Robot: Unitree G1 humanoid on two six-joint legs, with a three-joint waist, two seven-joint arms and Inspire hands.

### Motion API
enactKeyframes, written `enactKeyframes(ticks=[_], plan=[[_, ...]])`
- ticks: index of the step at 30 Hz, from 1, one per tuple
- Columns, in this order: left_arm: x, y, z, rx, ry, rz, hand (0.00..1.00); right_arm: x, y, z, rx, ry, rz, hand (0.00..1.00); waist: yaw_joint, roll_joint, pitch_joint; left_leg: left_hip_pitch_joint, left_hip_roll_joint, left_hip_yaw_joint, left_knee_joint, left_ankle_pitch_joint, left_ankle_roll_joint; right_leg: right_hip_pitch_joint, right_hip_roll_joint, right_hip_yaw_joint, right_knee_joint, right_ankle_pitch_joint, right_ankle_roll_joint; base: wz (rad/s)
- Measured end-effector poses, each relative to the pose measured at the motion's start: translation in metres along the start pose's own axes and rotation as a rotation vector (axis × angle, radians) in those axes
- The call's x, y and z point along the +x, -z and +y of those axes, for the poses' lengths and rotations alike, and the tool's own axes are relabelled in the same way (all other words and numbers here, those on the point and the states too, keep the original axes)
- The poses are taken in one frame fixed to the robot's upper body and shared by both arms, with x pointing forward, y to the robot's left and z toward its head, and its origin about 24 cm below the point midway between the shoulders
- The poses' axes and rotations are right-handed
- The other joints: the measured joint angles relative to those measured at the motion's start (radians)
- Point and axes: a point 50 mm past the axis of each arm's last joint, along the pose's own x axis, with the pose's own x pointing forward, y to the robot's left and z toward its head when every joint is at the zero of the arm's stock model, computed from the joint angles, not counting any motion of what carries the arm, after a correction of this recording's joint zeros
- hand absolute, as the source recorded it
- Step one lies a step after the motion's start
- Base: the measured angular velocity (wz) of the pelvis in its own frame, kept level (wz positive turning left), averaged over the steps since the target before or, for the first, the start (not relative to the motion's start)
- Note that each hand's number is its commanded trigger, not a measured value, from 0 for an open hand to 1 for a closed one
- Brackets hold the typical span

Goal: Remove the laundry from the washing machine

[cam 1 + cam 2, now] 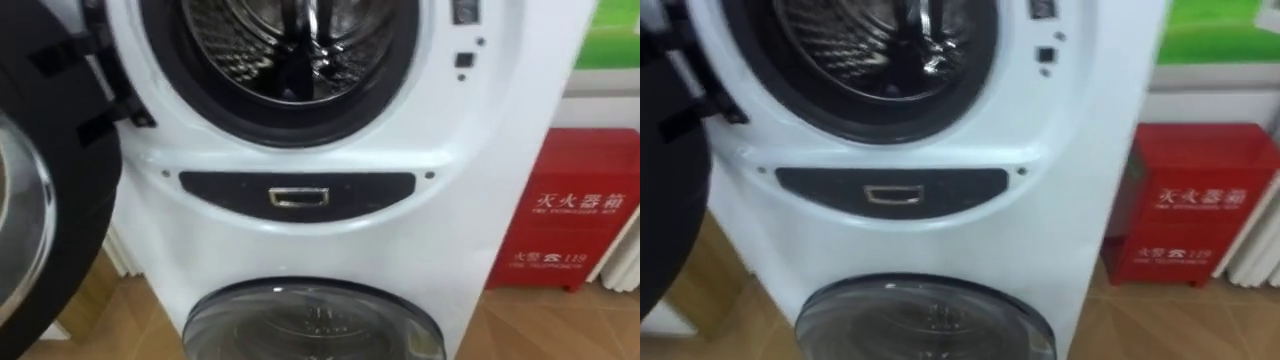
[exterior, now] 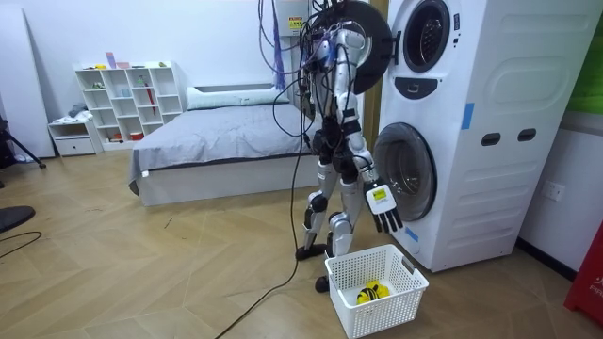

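The stacked washing machine (image 1: 300, 235) stands right in front of me. Its upper drum (image 1: 250, 40) is open and shows ribbed steel inside. A dark shape (image 1: 293, 70) lies at the drum's front lip; I cannot tell whether it is cloth. The upper door (image 1: 45, 200) is swung out to my left. In the room view I stand facing the machine (image 2: 471, 122). My right hand (image 2: 382, 208) hangs low with straight fingers, holding nothing, just above a white basket (image 2: 415, 279). A yellow and black item (image 2: 370, 293) lies in the basket.
The lower machine's round door (image 1: 310, 320) is closed below a dark panel with a handle (image 1: 298, 196). A red cabinet (image 1: 575, 210) stands on the floor to the right. In the room view, a bed (image 2: 217, 141) and white shelves (image 2: 127, 99) are behind me.
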Motion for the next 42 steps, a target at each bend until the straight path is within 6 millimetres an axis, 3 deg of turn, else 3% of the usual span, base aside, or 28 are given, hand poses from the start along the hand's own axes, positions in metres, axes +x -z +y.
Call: enactKeyframes(ticks=[3, 6, 10, 12, 14, 16, 18, 22, 26, 28, 29, 30, 31, 32, 33, 34, 36, 39, 41, 42], plan=[[0.003, -0.021, 0.006, -0.062, -0.116, -0.067, 0.0, 0.0, 0.003, 0.005, 0.001, -0.014, 0.01, 0.0, 0.001, -0.005, 0.0033, -0.008, -0.005, -0.045, 0.014, -0.001, 0.002, 0.021, -0.006, -0.014, -0.009, 0.0, 0.0, 0.41], [0.002, -0.037, 0.009, -0.123, -0.172, -0.114, 0.0, 0.0, 0.002, 0.009, -0.009, -0.043, 0.009, 0.0, 0.015, -0.009, 0.0066, -0.03, -0.007, -0.06, 0.037, -0.002, 0.004, 0.013, -0.009, -0.015, -0.01, -0.001, 0.002, 0.2], [-0.008, -0.077, 0.014, -0.264, -0.206, -0.257, 0.0, -0.001, 0.007, 0.013, -0.039, -0.072, 0.041, 0.0, 0.024, -0.027, 0.0201, -0.07, -0.015, -0.107, 0.081, -0.002, 0.006, 0.018, -0.019, -0.06, -0.01, 0.0, 0.004, 0.41], [-0.02, -0.096, 0.016, -0.355, -0.196, -0.322, 0.0, -0.001, 0.009, 0.013, -0.043, -0.078, 0.049, 0.0, 0.024, -0.035, 0.0255, -0.088, -0.024, -0.132, 0.087, 0.002, 0.011, 0.017, -0.029, -0.086, -0.008, 0.002, 0.008, 0.39], [-0.05, -0.11, 0.021, -0.485, -0.176, -0.367, 0.0, 0.003, 0.004, 0.019, -0.049, -0.096, 0.061, 0.0, 0.019, -0.04, 0.0289, -0.102, -0.041, -0.151, 0.084, 0.019, 0.023, 0.011, -0.044, -0.098, -0.007, 0.005, 0.024, 0.3], [-0.077, -0.112, 0.019, -0.518, -0.125, -0.4, 0.0, 0.004, 0.001, 0.027, -0.063, -0.13, 0.067, 0.0, 0.018, -0.042, 0.0298, -0.108, -0.046, -0.151, 0.08, 0.031, 0.026, 0.006, -0.054, -0.1, -0.006, 0.006, 0.038, 0.25], [-0.106, -0.113, 0.005, -0.555, -0.027, -0.425, 0.0, 0.006, -0.001, 0.037, -0.048, -0.162, 0.087, 0.0, -0.005, -0.055, 0.0338, -0.126, -0.057, -0.149, 0.077, 0.055, 0.032, 0.002, -0.064, -0.094, -0.004, 0.01, 0.04, 0.5], [-0.144, -0.116, -0.02, -0.623, 0.225, -0.427, 0.0, 0.009, -0.014, 0.047, -0.057, -0.177, 0.057, 0.0, -0.014, -0.078, 0.032, -0.156, -0.056, -0.064, 0.062, 0.086, 0.035, -0.049, -0.079, -0.047, 0.03, 0.015, 0.046, 0.26], [-0.184, -0.114, -0.052, -0.606, 0.597, -0.427, 0.0, 0.012, -0.035, 0.059, -0.052, -0.193, -0.006, 0.0, -0.064, -0.097, 0.027, -0.167, -0.035, 0.011, 0.043, 0.095, 0.03, -0.073, -0.076, -0.008, 0.005, 0.024, 0.045, -0.32], [-0.2, -0.109, -0.065, -0.592, 0.757, -0.411, 0.0, 0.012, -0.037, 0.065, -0.028, -0.201, -0.016, 0.0, -0.084, -0.094, 0.0224, -0.172, -0.024, 0.032, 0.041, 0.094, 0.031, -0.074, -0.075, -0.008, -0.004, 0.029, 0.044, -0.64], [-0.206, -0.106, -0.069, -0.585, 0.827, -0.395, 0.0, 0.01, -0.034, 0.07, -0.003, -0.211, -0.011, 0.0, -0.103, -0.105, 0.0198, -0.173, -0.011, 0.069, 0.041, 0.094, 0.031, -0.074, -0.076, -0.017, 0.018, 0.028, 0.04, -0.55], [-0.211, -0.105, -0.072, -0.579, 0.886, -0.391, 0.0, 0.009, -0.027, 0.071, 0.005, -0.212, 0.004, 0.0, -0.12, -0.123, 0.0102, -0.173, 0.001, 0.117, 0.043, 0.094, 0.031, -0.074, -0.075, -0.039, 0.063, 0.022, 0.037, -0.4], [-0.214, -0.105, -0.073, -0.579, 0.912, -0.391, 0.0, 0.008, -0.024, 0.069, 0.005, -0.208, 0.011, 0.0, -0.122, -0.129, 0.0064, -0.173, 0.0, 0.134, 0.048, 0.094, 0.031, -0.069, -0.072, -0.042, 0.085, 0.022, 0.037, -0.55], [-0.221, -0.102, -0.078, -0.571, 0.96, -0.386, 0.0, 0.009, -0.024, 0.063, 0.007, -0.188, 0.012, 0.0, -0.122, -0.116, 0.01, -0.173, 0.001, 0.138, 0.067, 0.089, 0.038, -0.062, -0.064, -0.041, 0.093, 0.023, 0.022, -0.6], [-0.224, -0.097, -0.084, -0.542, 1.01, -0.382, 0.0, 0.009, -0.024, 0.06, -0.003, -0.178, 0.011, 0.0, -0.127, -0.114, 0.0105, -0.171, -0.005, 0.122, 0.077, 0.087, 0.042, -0.072, -0.06, -0.036, 0.083, 0.008, 0.023, -0.56], [-0.227, -0.095, -0.087, -0.527, 1.043, -0.38, 0.0, 0.009, -0.023, 0.06, -0.01, -0.178, 0.013, 0.0, -0.13, -0.105, 0.0058, -0.167, -0.005, 0.119, 0.079, 0.087, 0.041, -0.072, -0.056, -0.031, 0.076, 0.004, 0.016, -0.49], [-0.237, -0.092, -0.092, -0.509, 1.148, -0.38, 0.0, 0.008, -0.025, 0.07, -0.018, -0.213, 0.006, 0.0, -0.142, -0.096, 0.0046, -0.15, -0.007, 0.109, 0.07, 0.095, 0.03, -0.066, -0.037, -0.011, 0.061, 0.01, 0.007, -0.41], [-0.243, -0.091, -0.094, -0.504, 1.201, -0.384, 0.0, 0.008, -0.029, 0.077, -0.02, -0.24, -0.006, 0.0, -0.162, -0.101, 0.0055, -0.138, -0.007, 0.107, 0.054, 0.097, 0.026, -0.065, -0.03, -0.007, 0.056, 0.011, 0.006, -0.12], [-0.248, -0.088, -0.094, -0.466, 1.275, -0.411, 0.0, 0.008, -0.034, 0.078, -0.03, -0.253, -0.031, 0.0, -0.17, -0.103, 0.0076, -0.13, -0.006, 0.107, 0.039, 0.098, 0.025, -0.061, -0.026, -0.007, 0.046, 0.015, -0.01, 0.0], [-0.252, -0.086, -0.095, -0.452, 1.308, -0.417, 0.0, 0.008, -0.037, 0.08, -0.043, -0.263, -0.049, 0.0, -0.174, -0.106, 0.0137, -0.124, -0.005, 0.107, 0.036, 0.096, 0.022, -0.055, -0.024, -0.007, 0.041, 0.011, -0.014, 0.0]])
